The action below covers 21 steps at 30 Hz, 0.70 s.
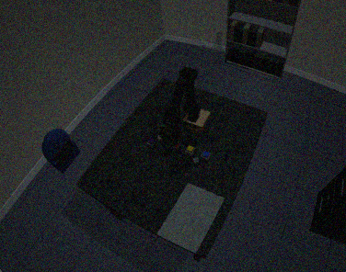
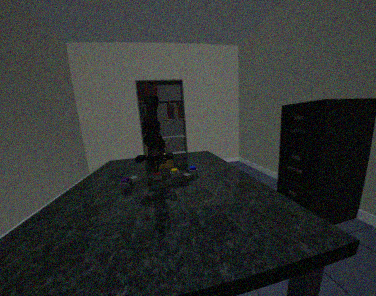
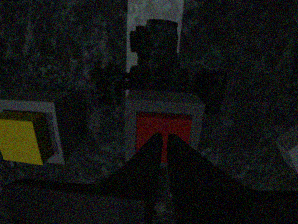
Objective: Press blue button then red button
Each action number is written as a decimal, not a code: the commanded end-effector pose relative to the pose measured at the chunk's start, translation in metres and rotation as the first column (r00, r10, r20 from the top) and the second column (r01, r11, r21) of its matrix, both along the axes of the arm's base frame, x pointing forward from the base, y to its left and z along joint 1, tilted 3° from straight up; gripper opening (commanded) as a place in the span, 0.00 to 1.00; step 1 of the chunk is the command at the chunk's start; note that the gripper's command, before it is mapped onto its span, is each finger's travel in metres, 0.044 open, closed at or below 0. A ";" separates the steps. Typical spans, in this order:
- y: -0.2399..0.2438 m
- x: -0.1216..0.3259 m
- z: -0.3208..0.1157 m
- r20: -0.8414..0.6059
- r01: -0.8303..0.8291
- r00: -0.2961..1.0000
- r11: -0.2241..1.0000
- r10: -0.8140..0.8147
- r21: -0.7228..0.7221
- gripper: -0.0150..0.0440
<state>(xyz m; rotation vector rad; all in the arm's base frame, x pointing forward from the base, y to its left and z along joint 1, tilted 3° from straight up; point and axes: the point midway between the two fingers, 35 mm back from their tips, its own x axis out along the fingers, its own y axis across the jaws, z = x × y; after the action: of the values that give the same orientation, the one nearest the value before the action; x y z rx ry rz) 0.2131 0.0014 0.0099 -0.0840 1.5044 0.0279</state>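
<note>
The red button (image 3: 149, 124) (image 2: 157, 175) sits in a grey square housing in the middle of the wrist view. My gripper (image 3: 164, 140) is shut and empty. Its fingertips overlap the lower part of the red cap in the wrist view; whether they touch it I cannot tell. The blue button (image 1: 206, 154) (image 2: 192, 168) stands on the right of the button group in the top and exterior views and is outside the wrist view. In the top and exterior views, the dark arm blends with the dark table, so the fingertips cannot be made out.
A yellow button (image 3: 20, 140) (image 1: 190, 148) (image 2: 174, 171) stands left of the red one in the wrist view. A pale block (image 3: 291, 148) is at the right edge there. A purple item (image 2: 125, 180) and a tan object (image 1: 202, 119) are also on the table.
</note>
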 end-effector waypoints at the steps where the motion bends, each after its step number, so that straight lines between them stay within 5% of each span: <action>1: 0.001 -0.001 -0.002 -0.009 -0.005 1.000 1.000 0.005 0.003 0.29; 17: 0.002 -0.003 0.033 -0.008 -0.005 1.000 1.000 0.005 0.004 0.29; 21: 0.029 0.012 0.044 -0.009 -0.005 1.000 1.000 0.005 0.007 0.47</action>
<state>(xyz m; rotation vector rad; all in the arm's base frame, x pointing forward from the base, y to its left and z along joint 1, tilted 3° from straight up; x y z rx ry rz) 0.2135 0.0114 0.0446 -0.0798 1.5225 0.0286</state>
